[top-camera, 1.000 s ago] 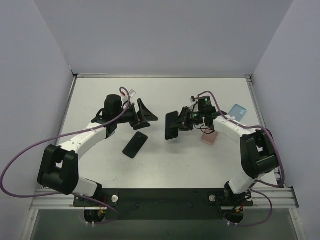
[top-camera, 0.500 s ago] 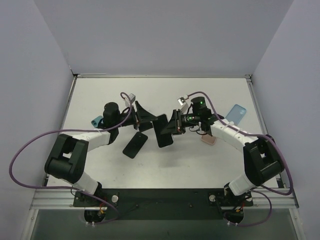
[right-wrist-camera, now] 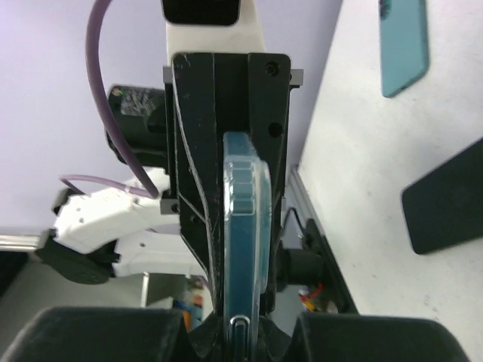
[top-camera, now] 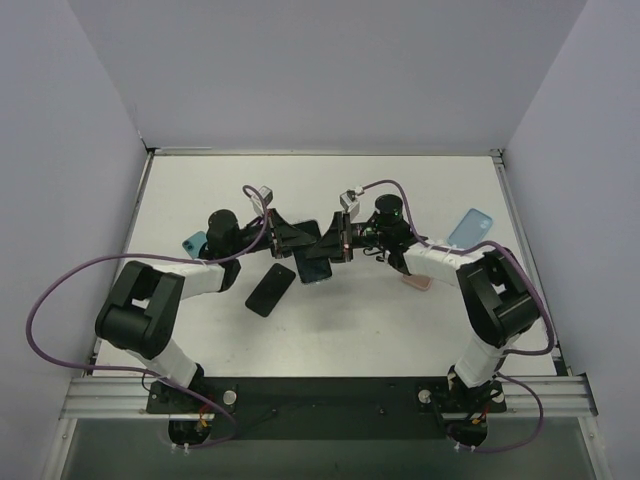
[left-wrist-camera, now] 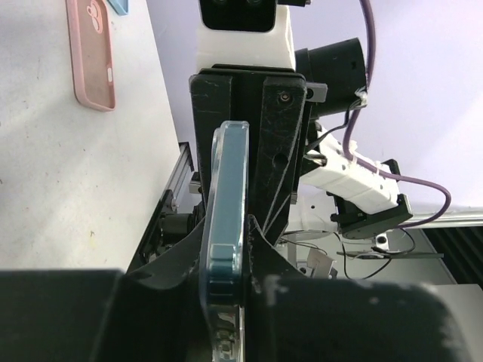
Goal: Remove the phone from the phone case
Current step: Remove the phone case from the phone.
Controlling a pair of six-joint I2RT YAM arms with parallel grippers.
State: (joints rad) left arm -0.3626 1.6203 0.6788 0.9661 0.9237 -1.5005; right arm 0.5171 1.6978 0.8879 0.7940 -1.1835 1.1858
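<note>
Wide first: white table (top-camera: 400,330), left arm (top-camera: 180,275) and right arm (top-camera: 450,262) both reaching in to meet mid-table, well above the surface. Right gripper (top-camera: 340,243) is clamped flat across the cased phone (top-camera: 317,262), one finger on each face. That's my anchor. Left gripper (top-camera: 296,240) faces it nose to nose, with its fingers close on either side of the same phone. I can't tell whether they're actually pressing.

The phone is held in the air between the two grippers. Both wrist cameras see it edge-on, and its long axis seems to run crosswise to the line from one set of jaws to the other.

Smaller things lying on the table: a loose black phone (top-camera: 270,290), a blue case (top-camera: 472,227) and a pink case (top-camera: 417,281).
</note>
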